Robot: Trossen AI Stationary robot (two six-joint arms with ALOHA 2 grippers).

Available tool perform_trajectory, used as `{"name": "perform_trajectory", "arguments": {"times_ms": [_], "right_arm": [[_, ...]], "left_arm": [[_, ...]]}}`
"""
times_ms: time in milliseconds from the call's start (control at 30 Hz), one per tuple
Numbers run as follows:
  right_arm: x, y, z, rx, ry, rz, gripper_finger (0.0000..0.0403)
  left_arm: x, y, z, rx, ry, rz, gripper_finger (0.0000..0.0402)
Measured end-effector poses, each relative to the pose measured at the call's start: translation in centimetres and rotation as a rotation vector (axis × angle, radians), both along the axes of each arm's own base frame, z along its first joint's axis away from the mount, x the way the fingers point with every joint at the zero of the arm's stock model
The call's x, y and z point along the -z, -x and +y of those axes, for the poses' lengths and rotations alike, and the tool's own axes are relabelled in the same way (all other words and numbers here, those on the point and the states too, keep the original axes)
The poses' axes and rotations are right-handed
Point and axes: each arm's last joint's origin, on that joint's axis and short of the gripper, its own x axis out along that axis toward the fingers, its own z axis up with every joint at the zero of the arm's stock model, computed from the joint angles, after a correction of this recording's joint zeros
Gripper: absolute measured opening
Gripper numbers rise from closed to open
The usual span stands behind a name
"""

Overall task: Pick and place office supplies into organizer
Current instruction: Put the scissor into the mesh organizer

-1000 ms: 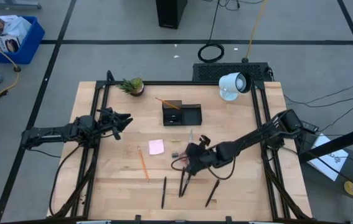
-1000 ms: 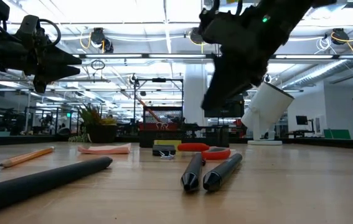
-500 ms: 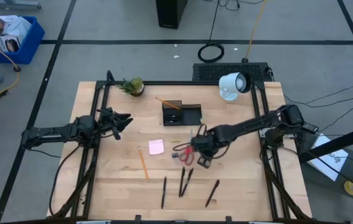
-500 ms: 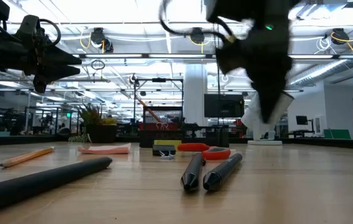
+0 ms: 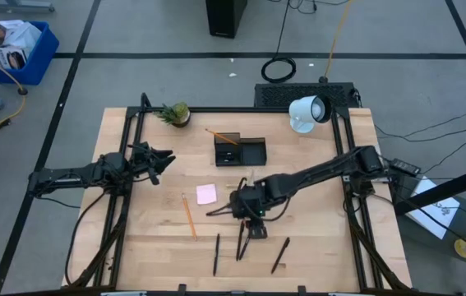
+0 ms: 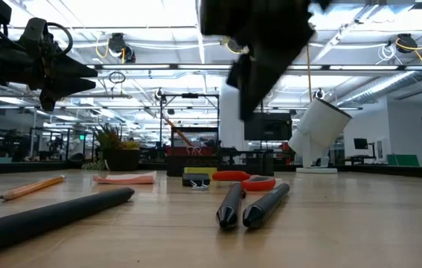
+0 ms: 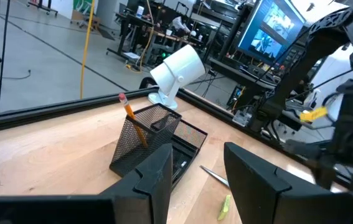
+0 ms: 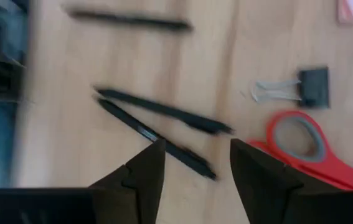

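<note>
Wooden tabletop (image 5: 315,247) inside a black frame, with grey floor all round it and a workshop hall beyond. Near its far edge stands the black mesh organizer (image 5: 239,150), an orange pencil (image 7: 133,126) upright in its taller cup section. Beside the organizer toward the left arm sits a small potted plant (image 5: 176,113), and toward the right arm a white round lamp-like device (image 5: 306,113).

Nearer the front edge than the organizer lies the pink sticky-note pad (image 5: 206,194), with a second orange pencil (image 5: 189,215) just past it toward the left arm. Red-handled scissors (image 8: 313,149) lie on the wood next to a black binder clip (image 8: 312,86). Two black pens (image 5: 244,241) lie side by side farther from the organizer than the scissors, with one more pen (image 5: 216,253) on their left-arm side and another (image 5: 279,256) on their right-arm side.

The right end effector (image 8: 192,163) hangs above the tabletop between the organizer and the paired pens, fingers spread apart with nothing between them. The left end effector (image 7: 192,180) waits well off to the organizer's side near the tabletop's edge, fingers likewise parted and empty.
</note>
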Motion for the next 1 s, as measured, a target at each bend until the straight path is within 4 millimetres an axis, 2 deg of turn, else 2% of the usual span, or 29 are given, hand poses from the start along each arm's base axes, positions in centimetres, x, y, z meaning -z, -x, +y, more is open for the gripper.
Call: {"name": "perform_trajectory", "arguments": {"times_ms": [267,567,833,1000], "right_arm": [[2.9,-0.7,0.5,-0.066,0.054,0.038,0.0149],[2.9,-1.4,0.0,-0.064,0.139,-0.034,0.0141],[2.9,-1.7,-1.3,-0.024,0.192,-0.050,0.0141],[4.9,-2.2,-1.5,0.003,0.188,0.006,0.0141]], "left_arm": [[0.0,0.0,0.0,0.000,0.000,0.000,0.0147],[0.0,0.0,0.0,0.000,0.000,0.000,0.0147],[0.0,0.0,0.0,0.000,0.000,0.000,0.0147],[0.0,0.0,0.0,0.000,0.000,0.000,0.0147]]}}
